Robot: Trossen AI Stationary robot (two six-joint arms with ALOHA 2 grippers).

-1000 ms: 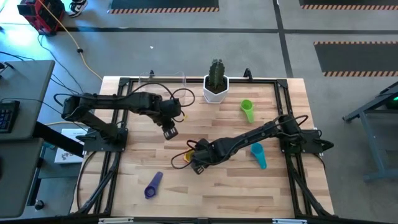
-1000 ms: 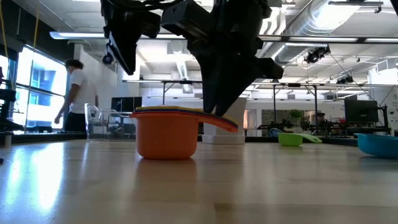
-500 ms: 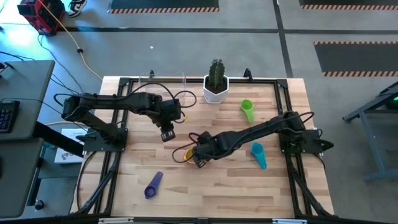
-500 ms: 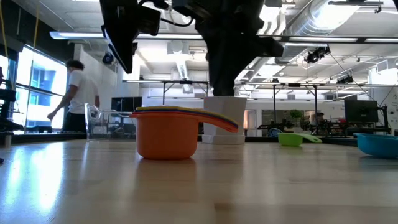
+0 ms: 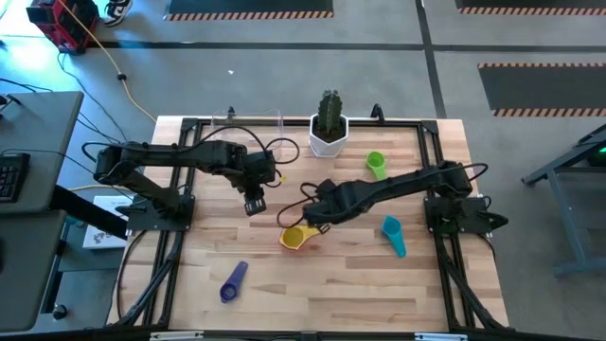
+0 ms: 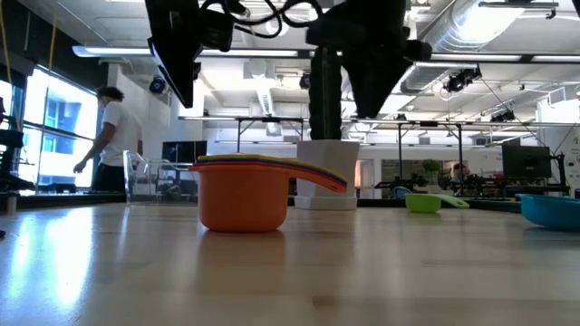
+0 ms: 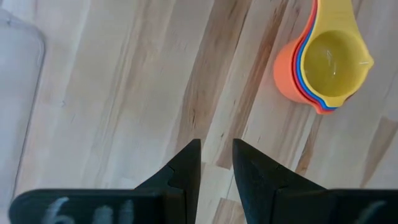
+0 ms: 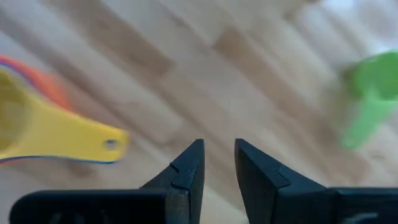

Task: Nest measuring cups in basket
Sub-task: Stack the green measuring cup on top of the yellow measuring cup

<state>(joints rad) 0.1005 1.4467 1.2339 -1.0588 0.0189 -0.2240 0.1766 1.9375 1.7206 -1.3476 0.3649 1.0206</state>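
A nested stack of measuring cups (image 5: 298,237), yellow on top and orange at the bottom, stands on its base on the table; it also shows in the low view (image 6: 243,195) and the left wrist view (image 7: 326,68). My right gripper (image 5: 312,218) is part open and empty, above the table just to the far right of the stack. My left gripper (image 5: 254,204) is part open and empty, above the table to the far left of the stack. A green cup (image 5: 376,166), a teal cup (image 5: 393,237) and a purple cup (image 5: 233,281) lie loose. The clear basket (image 5: 248,121) stands at the far edge.
A white pot with a green cactus (image 5: 329,133) stands at the far edge, right of the basket. Bare wood lies between the stack and the basket. A person (image 6: 109,136) walks in the room beyond the table.
My right gripper has risen from over the cup stack's handle and gone toward the table's far right, toward the green cup. The stack has stayed where it was.
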